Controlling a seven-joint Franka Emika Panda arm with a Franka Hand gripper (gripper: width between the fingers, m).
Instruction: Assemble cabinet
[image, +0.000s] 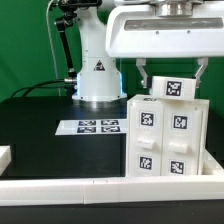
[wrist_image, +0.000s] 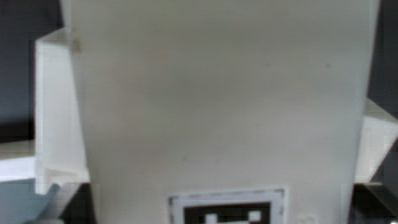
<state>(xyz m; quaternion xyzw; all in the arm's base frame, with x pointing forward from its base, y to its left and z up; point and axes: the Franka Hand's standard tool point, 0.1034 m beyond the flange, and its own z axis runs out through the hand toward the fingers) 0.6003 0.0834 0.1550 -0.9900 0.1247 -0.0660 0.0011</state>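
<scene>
At the exterior view's far left, a small white piece (image: 5, 156) is seen at the frame edge on the black surface (image: 40, 135); what it is cannot be told. Further right, the marker board (image: 98, 127) lies flat in front of the robot base (image: 97, 75). At the exterior view's right, the cabinet (image: 165, 140) stands upright near the white front rail (image: 110, 186), its tagged panels appearing already joined into one box, so the assembly is judged well advanced. A tagged top piece (image: 178, 88) sits tilted at the upper edge, and its seating is judged to be what remains. The end effector (image: 172, 72) is positioned directly above, its fingers (image: 143, 72) gripping that piece. In the wrist view, the gripped white top piece fills the frame. The cabinet's interior is hidden, so any contents cannot be reported.
</scene>
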